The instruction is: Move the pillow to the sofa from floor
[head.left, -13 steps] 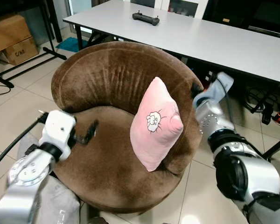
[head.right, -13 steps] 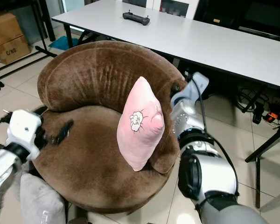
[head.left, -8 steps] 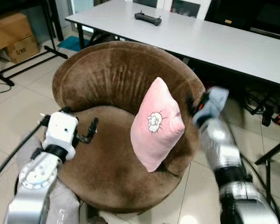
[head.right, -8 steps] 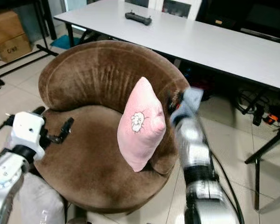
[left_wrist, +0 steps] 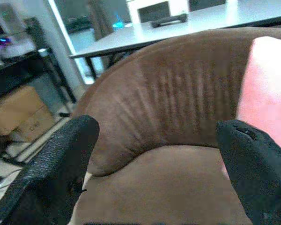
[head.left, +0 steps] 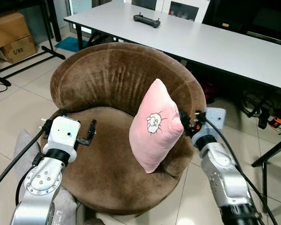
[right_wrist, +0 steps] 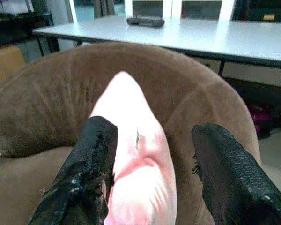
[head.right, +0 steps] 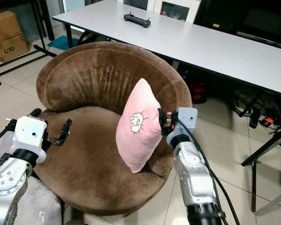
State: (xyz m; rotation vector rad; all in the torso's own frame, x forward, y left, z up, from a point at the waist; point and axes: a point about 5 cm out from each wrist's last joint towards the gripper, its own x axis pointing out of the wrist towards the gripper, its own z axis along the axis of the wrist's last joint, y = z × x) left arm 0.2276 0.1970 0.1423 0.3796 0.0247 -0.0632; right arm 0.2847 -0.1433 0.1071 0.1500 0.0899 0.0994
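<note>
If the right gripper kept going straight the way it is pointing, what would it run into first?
Most likely the pink pillow, already lying between the open fingers of the right gripper; behind it rises the brown sofa backrest.

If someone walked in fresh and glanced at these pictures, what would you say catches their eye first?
The pink pillow with a small sheep drawing, standing on end against the right side of the round brown sofa chair, stands out first. The right claw sits right at its edge with fingers open, while the left claw hovers open over the seat's left side. Behind, a long white table carries a black controller.
</note>
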